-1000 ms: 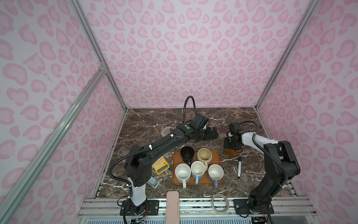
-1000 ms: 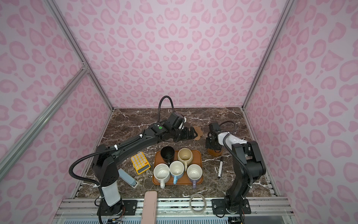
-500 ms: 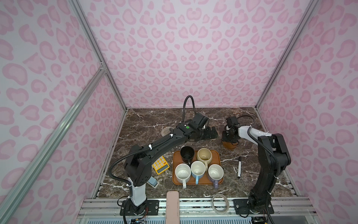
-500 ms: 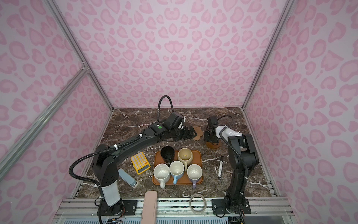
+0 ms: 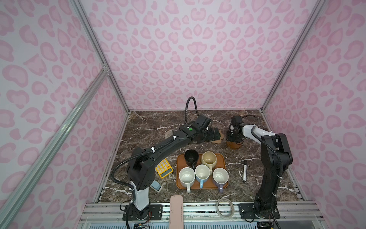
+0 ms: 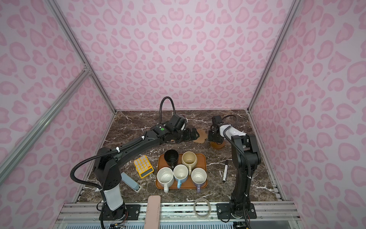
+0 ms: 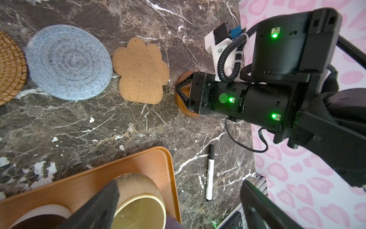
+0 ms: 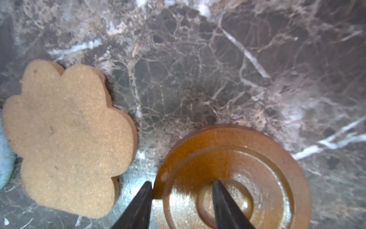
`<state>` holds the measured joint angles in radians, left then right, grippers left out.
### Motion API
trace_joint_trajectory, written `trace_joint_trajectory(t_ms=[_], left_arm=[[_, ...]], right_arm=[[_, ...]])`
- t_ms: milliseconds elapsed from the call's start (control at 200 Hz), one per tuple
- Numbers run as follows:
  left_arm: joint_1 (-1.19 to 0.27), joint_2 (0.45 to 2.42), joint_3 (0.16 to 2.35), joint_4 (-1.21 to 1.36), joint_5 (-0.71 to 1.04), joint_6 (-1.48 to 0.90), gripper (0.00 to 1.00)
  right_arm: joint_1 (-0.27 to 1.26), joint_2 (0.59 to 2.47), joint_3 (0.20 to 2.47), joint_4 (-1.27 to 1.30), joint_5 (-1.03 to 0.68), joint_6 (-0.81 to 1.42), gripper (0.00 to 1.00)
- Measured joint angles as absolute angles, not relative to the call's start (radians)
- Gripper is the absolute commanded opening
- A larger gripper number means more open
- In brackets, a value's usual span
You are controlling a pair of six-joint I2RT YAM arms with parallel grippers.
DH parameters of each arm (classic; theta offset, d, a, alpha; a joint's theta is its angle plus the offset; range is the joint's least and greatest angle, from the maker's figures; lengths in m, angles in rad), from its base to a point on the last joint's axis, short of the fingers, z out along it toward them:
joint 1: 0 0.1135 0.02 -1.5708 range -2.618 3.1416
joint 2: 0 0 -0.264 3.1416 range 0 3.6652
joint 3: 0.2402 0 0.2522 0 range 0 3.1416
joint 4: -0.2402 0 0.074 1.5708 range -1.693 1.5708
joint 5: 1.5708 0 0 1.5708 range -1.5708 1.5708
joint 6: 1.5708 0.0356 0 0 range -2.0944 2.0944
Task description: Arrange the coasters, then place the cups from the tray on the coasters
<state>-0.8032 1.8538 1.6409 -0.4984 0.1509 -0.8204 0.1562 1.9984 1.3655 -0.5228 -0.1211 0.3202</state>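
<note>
Several coasters lie in a row at the back: tan rattan (image 7: 10, 67), light-blue woven (image 7: 68, 62), brown flower-shaped (image 7: 140, 71) (image 6: 202, 136) and a dark-brown disc (image 8: 233, 178) (image 5: 233, 145). My right gripper (image 8: 182, 182) (image 5: 232, 137) points down on the disc. It is part open, one finger just outside the rim and one in the dished centre. My left gripper (image 7: 178, 206) (image 5: 214, 134) hangs wide open and empty over the flower coaster. The orange-brown tray (image 5: 224, 164) holds the black (image 5: 191, 157), cream (image 5: 209, 159), white (image 5: 186, 177), blue (image 5: 202, 173) and lavender (image 5: 220, 176) cups.
A yellow calculator (image 5: 164, 168) and a grey-blue device (image 5: 156, 186) lie left of the tray. A marker (image 5: 245, 171) lies to its right. A clear ring (image 5: 225, 205) and a pink bar (image 5: 176, 210) rest on the front rail. Pink walls stand close around.
My right gripper and the dark-brown disc have shifted toward the back and a little left, nearer the flower coaster. Its jaws have narrowed slightly. The left arm has shifted slightly back and left.
</note>
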Motion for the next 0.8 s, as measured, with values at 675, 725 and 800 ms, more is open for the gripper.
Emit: trace_joint_trajectory(t_ms=[675, 725, 800], left_arm=[[-0.803, 1.854, 1.641, -0.499, 0.151, -0.821, 0.97], [-0.803, 1.854, 1.641, -0.499, 0.151, -0.821, 0.97], [-0.803, 1.854, 1.641, -0.499, 0.150, -0.821, 0.97]], right_arm=[[0.162, 2.059, 1.467, -0.578, -0.139, 0.303, 0.48], [0.163, 2.057, 1.464, -0.575, -0.139, 0.303, 0.48], [0.165, 2.057, 1.466, -0.576, -0.140, 0.303, 0.48]])
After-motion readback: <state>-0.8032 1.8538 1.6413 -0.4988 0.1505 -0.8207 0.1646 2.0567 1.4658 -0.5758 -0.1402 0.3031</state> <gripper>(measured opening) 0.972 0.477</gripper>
